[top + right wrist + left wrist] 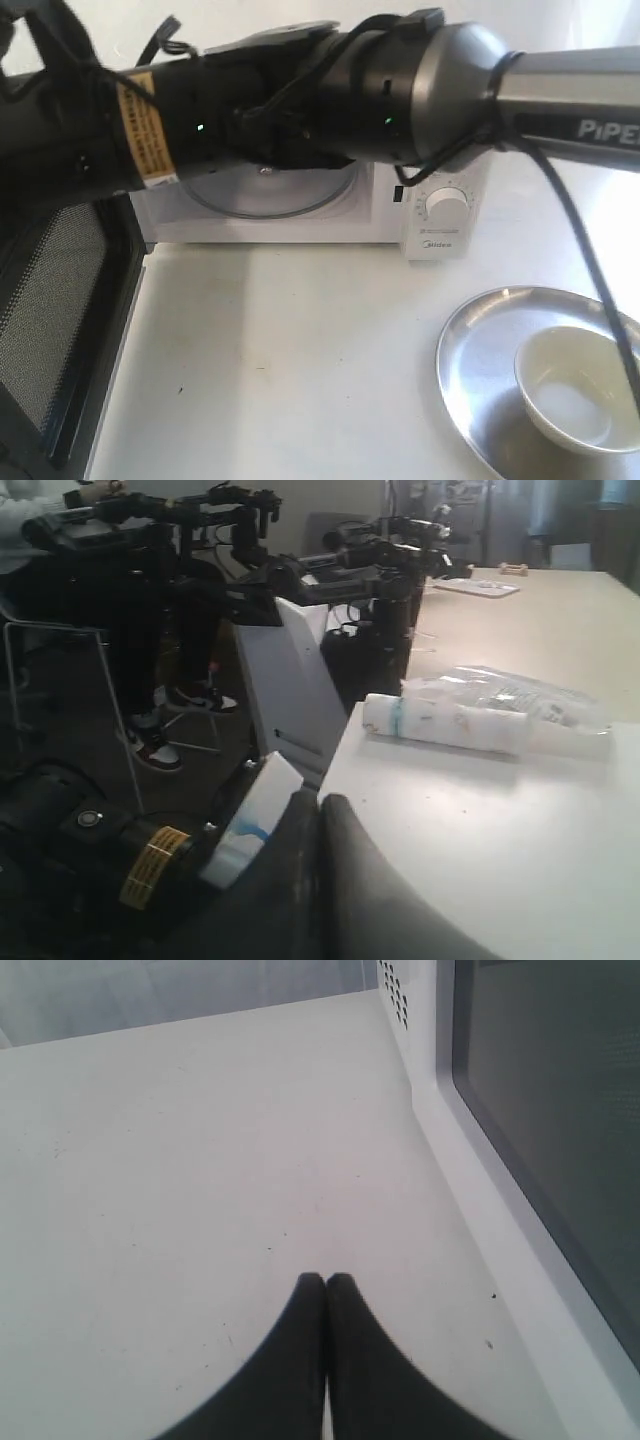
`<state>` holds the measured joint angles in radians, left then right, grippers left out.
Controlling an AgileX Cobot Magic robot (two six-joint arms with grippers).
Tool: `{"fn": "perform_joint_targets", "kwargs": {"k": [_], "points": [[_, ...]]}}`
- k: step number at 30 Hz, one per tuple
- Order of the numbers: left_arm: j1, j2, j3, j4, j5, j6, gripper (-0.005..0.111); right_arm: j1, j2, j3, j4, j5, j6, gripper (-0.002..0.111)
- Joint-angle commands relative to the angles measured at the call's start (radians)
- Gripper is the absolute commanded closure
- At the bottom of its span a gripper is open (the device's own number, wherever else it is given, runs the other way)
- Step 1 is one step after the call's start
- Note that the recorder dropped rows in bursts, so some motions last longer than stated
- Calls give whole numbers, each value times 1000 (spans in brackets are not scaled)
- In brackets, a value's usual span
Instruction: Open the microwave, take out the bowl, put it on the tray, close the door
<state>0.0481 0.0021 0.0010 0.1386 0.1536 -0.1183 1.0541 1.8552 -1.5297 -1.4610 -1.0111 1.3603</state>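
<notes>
The white microwave [440, 215] stands at the back, its cavity and glass turntable [265, 190] exposed. Its door [60, 310] is swung open on the left, mesh window facing in. On the silver tray [480, 350] at the front right rests the cream bowl [575, 385], apart from both arms. My right arm [450, 85] reaches leftward across the microwave's front. My right gripper [320, 800] is shut and empty over the table edge. My left gripper [326, 1278] is shut and empty, high above the table beside the door's dark window [560, 1110].
White tabletop [290, 350] lies between door and tray. A cable [590, 270] from my right arm hangs over the tray. In the right wrist view, a plastic-wrapped roll [450, 725] lies on the table, and other robot arms [380, 555] stand behind.
</notes>
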Motion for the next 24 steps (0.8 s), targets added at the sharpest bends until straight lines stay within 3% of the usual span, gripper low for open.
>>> {"fn": "perform_joint_targets", "kwargs": {"k": [1, 6, 13, 24], "points": [[-1, -2, -1, -4, -3, -6, 107, 55, 42, -69, -1, 47, -6, 108], [-1, -2, -1, -4, -3, -6, 107, 191, 44, -75, -283, 486, 42, 108], [-1, -2, -1, -4, -3, -6, 107, 202, 34, -75, -283, 599, 83, 108], [-1, -2, -1, -4, -3, -6, 107, 205, 57, -85, -241, 857, -23, 108]]}}
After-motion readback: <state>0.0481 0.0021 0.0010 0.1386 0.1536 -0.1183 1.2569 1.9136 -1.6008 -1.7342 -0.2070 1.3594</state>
